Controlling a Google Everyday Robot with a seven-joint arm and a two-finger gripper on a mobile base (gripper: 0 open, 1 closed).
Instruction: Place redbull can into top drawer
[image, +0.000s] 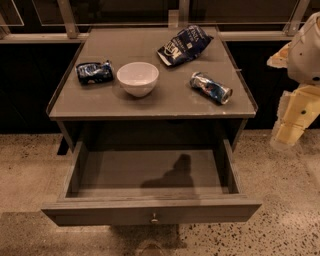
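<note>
Top drawer open, redbull can on tabletop, tool at rt, state unclear.

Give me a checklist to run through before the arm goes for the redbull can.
1. Top drawer pulled open: ok.
2. Drawer floor free for the can: ok, only a shadow lies in it.
3. Redbull can located: ok, it lies on its side at the right of the tabletop.
4. Can clear of its neighbours: ok, it is apart from the white bowl and the chip bag.
5. Gripper lined up over the can: not ok, it is at the right edge of the view, beside the table and above tabletop level.
</note>
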